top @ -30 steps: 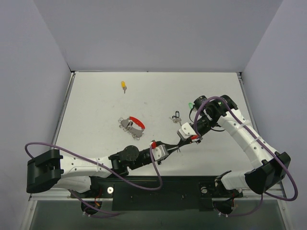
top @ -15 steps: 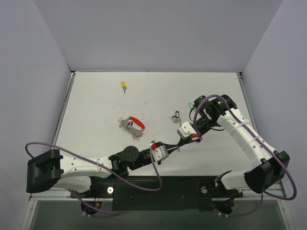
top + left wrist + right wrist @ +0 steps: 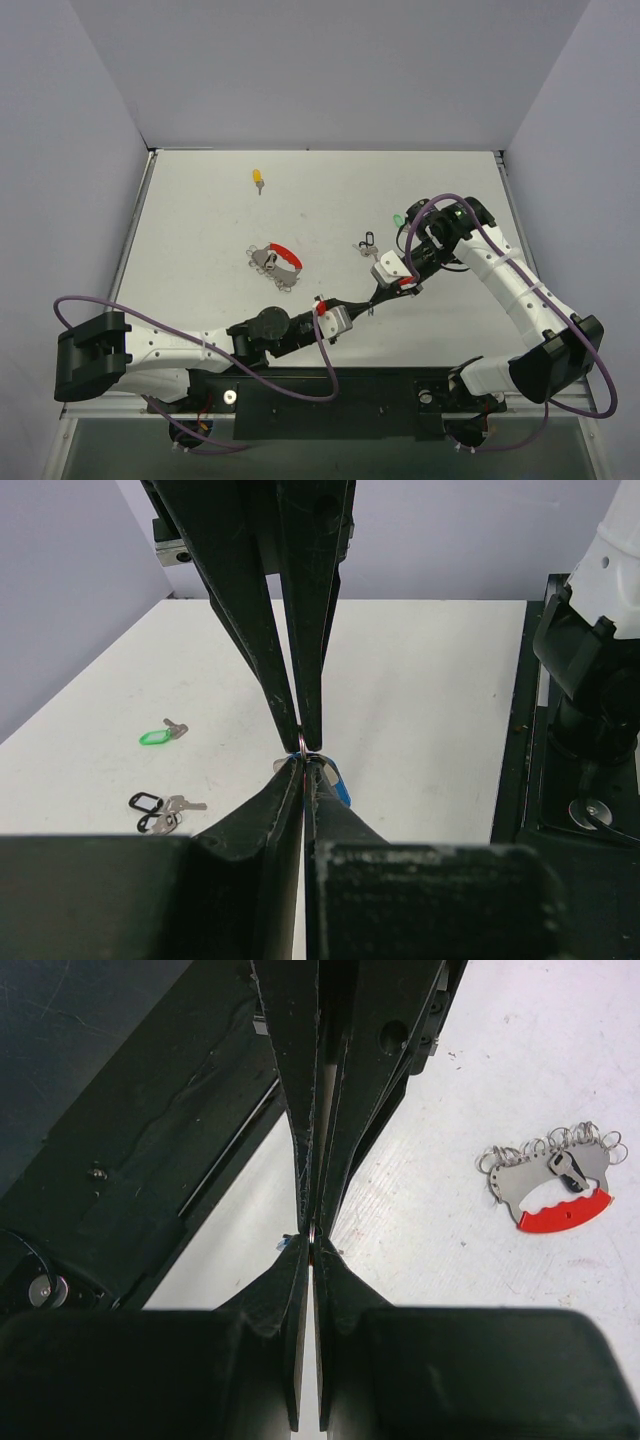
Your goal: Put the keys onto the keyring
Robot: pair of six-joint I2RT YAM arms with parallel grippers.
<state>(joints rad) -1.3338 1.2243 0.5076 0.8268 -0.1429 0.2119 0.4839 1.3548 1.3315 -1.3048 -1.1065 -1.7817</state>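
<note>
The blue key (image 3: 338, 780) hangs well above the table between both grippers, which meet tip to tip. In the left wrist view my left gripper (image 3: 303, 764) is shut on the key's small split ring, and the right gripper's fingers (image 3: 310, 630) come down from above onto the same ring. My right gripper (image 3: 312, 1248) is shut on that ring too; in its own view only a blue sliver (image 3: 287, 1245) of the key shows. From above, the left gripper (image 3: 372, 307) and right gripper (image 3: 379, 297) touch near the table's front middle. The keyring (image 3: 277, 262) with its red arc (image 3: 560, 1215) lies flat to their left.
A green key (image 3: 398, 221) and black keys (image 3: 366, 243) lie behind the grippers, near the right arm. A yellow key (image 3: 258, 178) lies far back left. The black base rail (image 3: 330, 395) runs along the near edge.
My left gripper's jaws have closed further on the ring of the blue key. Both arms have barely moved.
</note>
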